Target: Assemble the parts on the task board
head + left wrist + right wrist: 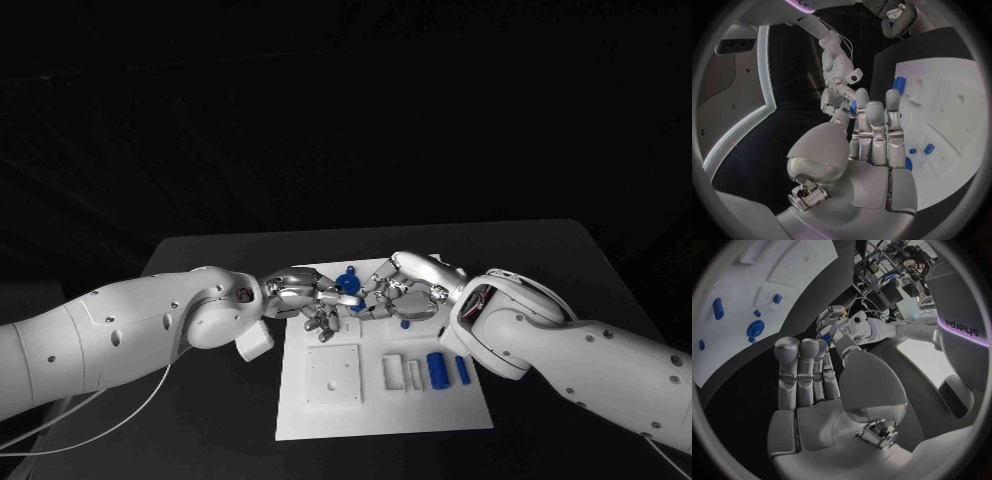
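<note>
Both hands are meeting over the far end of the board (382, 415), fingertips nearly touching. The left hand (300, 293) is reaching in from its side, the right hand (408, 283) from the other, and a blue part (348, 290) is sitting right between them, above the board's far edge. Which hand is gripping it, I cannot tell; fingers of both are crowding it. From the left wrist, the left hand's fingers (876, 125) are lying straight and close together, with a bit of blue peeking behind them. From the right wrist, the right hand's fingers (801, 365) are lying straight too, side by side. On the near part of the board, two blue cylinders (449, 370) are lying side by side, beside white pieces (404, 372).
</note>
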`<move>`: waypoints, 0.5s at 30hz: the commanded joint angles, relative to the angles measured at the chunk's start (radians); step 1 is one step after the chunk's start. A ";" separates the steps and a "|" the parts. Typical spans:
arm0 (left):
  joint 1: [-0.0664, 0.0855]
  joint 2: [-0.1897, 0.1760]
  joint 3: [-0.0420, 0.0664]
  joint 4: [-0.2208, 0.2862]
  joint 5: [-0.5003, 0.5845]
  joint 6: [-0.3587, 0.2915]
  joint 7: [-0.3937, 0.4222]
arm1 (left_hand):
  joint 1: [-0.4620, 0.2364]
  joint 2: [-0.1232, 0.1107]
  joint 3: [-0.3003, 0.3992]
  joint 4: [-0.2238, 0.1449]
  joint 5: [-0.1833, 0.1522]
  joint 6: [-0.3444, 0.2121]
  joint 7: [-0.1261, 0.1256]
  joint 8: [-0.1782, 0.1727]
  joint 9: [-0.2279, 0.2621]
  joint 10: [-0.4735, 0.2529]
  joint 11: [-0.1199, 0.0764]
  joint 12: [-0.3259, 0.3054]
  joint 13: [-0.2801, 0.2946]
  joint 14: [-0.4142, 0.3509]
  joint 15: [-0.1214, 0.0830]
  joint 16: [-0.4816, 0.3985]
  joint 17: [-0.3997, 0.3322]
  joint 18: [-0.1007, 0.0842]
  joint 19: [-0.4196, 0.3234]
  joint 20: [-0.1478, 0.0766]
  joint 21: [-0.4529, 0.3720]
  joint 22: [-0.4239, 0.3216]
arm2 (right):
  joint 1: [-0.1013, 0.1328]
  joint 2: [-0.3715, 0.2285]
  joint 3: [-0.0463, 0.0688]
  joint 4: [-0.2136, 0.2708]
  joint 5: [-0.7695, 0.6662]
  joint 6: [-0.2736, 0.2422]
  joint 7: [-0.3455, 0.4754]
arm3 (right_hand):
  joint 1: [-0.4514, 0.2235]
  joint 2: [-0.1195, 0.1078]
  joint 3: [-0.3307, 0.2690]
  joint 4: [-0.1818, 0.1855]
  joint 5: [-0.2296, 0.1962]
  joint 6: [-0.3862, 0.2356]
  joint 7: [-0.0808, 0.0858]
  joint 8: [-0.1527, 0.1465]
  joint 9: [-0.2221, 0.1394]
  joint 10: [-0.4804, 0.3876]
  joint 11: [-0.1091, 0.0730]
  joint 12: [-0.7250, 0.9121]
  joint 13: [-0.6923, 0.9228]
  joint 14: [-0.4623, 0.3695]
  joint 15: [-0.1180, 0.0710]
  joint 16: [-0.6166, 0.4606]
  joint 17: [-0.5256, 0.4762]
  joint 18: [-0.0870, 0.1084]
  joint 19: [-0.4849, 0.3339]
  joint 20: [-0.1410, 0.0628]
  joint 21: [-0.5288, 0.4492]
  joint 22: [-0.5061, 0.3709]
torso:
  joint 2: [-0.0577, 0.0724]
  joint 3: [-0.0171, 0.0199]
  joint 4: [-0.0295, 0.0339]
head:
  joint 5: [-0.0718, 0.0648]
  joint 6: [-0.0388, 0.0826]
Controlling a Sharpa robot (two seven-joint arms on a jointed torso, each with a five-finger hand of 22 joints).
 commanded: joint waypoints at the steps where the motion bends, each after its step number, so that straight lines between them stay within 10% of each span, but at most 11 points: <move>1: 0.001 0.000 0.001 0.000 0.014 0.014 -0.001 | 0.005 0.001 0.010 -0.003 0.009 -0.004 0.000 0.006 0.000 -0.009 0.001 0.002 -0.001 -0.009 -0.001 0.004 -0.002 -0.004 0.001 0.004 -0.005 0.017 | -0.002 -0.001 -0.001 0.002 -0.001 0.002 -0.001 | 0.002 0.005 -0.001 0.002 0.002 0.036 -0.027 0.005 0.023 0.001 -0.005 -0.003 0.001 0.006 0.000 -0.004 0.001 -0.011 0.001 -0.009 -0.002 0.082 | 0.000 -0.0001 0.0002 | 0.001 -0.001; 5: 0.001 0.000 0.001 0.000 0.014 0.014 -0.005 | 0.005 0.000 0.014 -0.010 0.065 -0.001 -0.004 0.017 0.006 -0.009 -0.001 0.002 -0.001 -0.009 -0.002 0.005 -0.002 -0.004 0.001 0.003 -0.005 0.017 | -0.002 -0.002 -0.001 0.002 -0.001 0.002 -0.001 | 0.002 0.005 -0.001 0.002 0.002 0.036 -0.027 0.005 0.023 0.001 -0.005 -0.003 0.001 0.006 0.000 -0.004 0.001 -0.011 0.001 -0.009 -0.002 0.082 | 0.000 0.0001 -0.0005 | 0.000 0.000; 15: 0.001 0.003 0.001 0.000 0.015 0.017 -0.012 | 0.010 0.012 0.031 -0.023 0.088 -0.012 -0.007 0.032 0.025 -0.008 -0.002 0.001 -0.003 -0.010 -0.003 0.006 -0.003 -0.006 0.000 0.002 -0.005 0.018 | -0.002 -0.002 -0.001 0.003 0.000 0.003 0.000 | 0.002 0.005 -0.002 0.003 0.003 0.035 -0.027 0.005 0.023 0.003 -0.005 -0.006 0.005 0.007 0.000 -0.006 0.003 -0.011 0.001 -0.009 -0.002 0.082 | 0.000 -0.0010 0.0006 | 0.000 -0.001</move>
